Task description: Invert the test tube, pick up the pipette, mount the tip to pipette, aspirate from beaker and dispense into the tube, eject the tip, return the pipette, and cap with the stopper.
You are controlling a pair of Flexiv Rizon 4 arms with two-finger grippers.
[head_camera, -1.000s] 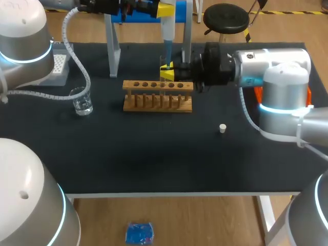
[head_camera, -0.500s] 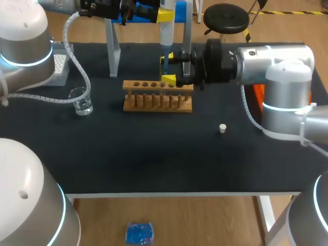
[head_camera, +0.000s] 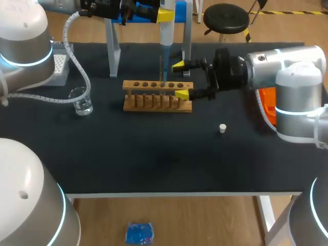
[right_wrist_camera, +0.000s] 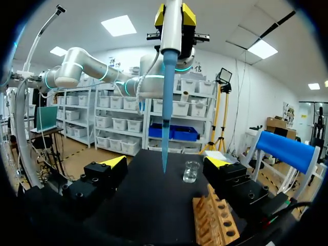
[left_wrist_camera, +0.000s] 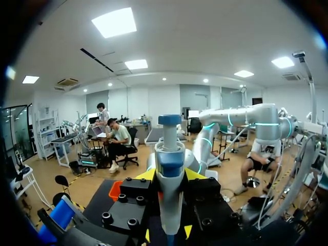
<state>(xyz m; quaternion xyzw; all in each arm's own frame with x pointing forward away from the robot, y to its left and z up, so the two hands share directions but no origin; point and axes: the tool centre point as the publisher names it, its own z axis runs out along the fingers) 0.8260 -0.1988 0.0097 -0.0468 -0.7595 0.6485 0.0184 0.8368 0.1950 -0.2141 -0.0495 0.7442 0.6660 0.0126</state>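
Two pincers sit near the top middle of the head view. My left pincer (head_camera: 165, 14), on the arm coming in from the upper left, is clamped on the pipette (head_camera: 166, 32). The pipette hangs upright with its blue tip (head_camera: 165, 64) pointing down at the wooden rack (head_camera: 158, 97). In the left wrist view I see the pipette's body held tight between the yellow tips.

My right pincer (head_camera: 180, 80) reaches in from the right edge and stops at the rack's right end. Its fingers stand wide apart, one yellow tip behind the rack and the other at its front corner, with nothing gripped. In the right wrist view the blue tip hangs between those spread fingers and touches neither. The rack lies under one finger, and the beaker (head_camera: 82, 101) stands ahead, beyond the tip.

A thin glassy upright just left of the blue tip, rising from the rack, looks like the test tube (head_camera: 161, 69). I cannot tell whether the tip is inside it.

In the head view the beaker stands at the left of the dark desk (head_camera: 154, 159), well apart from the rack. The small white stopper (head_camera: 222, 128) lies right of centre, alone. A grey tip box (head_camera: 60, 66) sits at the upper left, partly behind my left arm, and an orange object (head_camera: 267, 105) shows at the right edge behind my right arm
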